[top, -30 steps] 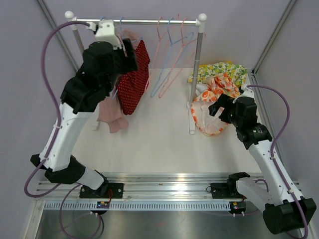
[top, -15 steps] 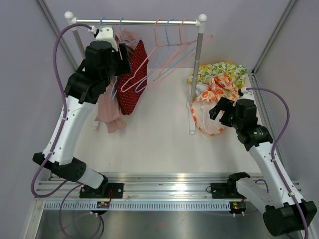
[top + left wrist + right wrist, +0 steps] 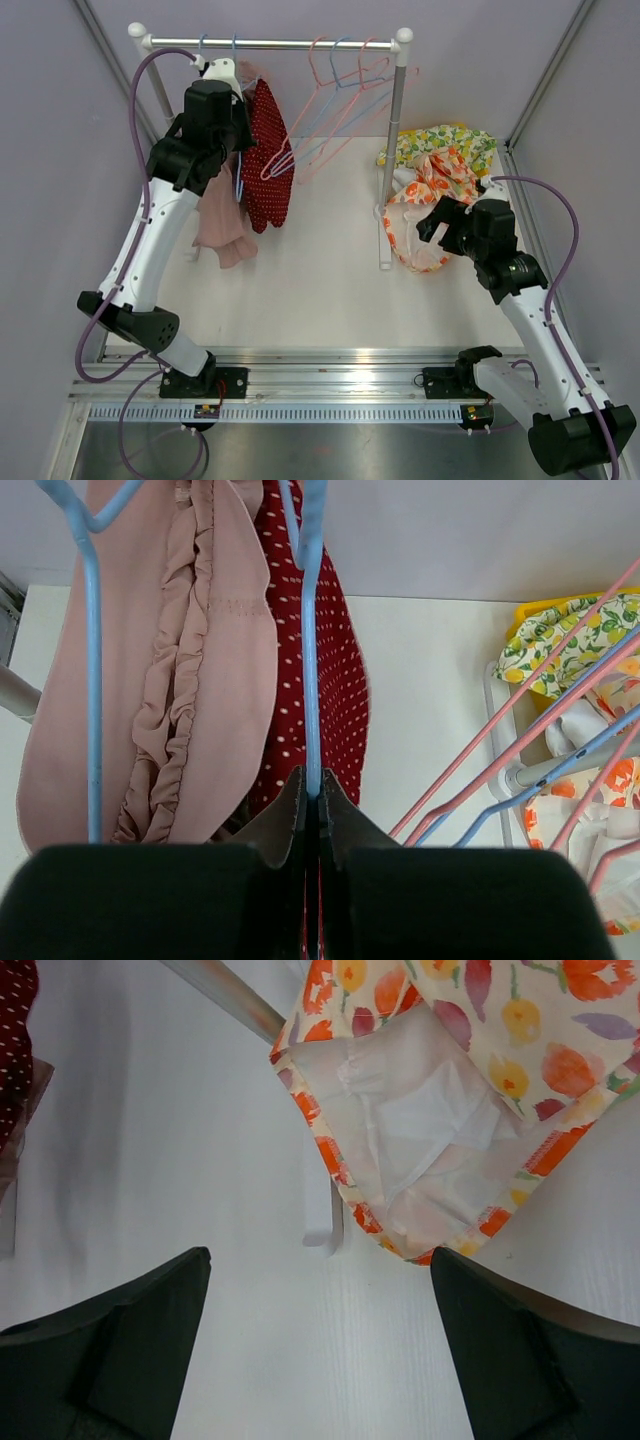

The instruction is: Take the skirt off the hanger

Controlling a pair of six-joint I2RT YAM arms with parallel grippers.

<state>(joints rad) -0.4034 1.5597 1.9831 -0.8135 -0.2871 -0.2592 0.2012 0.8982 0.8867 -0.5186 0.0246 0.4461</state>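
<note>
Red dotted skirt (image 3: 272, 160) hangs on its blue hanger (image 3: 309, 650) at eleven o'clock, so we judge it not yet freed; our left gripper (image 3: 318, 788) clenches the hanger wire, our right gripper (image 3: 316, 1265) gapes empty at three o'clock.

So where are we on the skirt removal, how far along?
Looks partly done: floral clothes lie on the table beside the rack, and several hangers hang bare. In hand: the left tool is shut on a blue hanger against the red dotted skirt. Left: that skirt is not off yet; the right tool is open, holding nothing.
</note>
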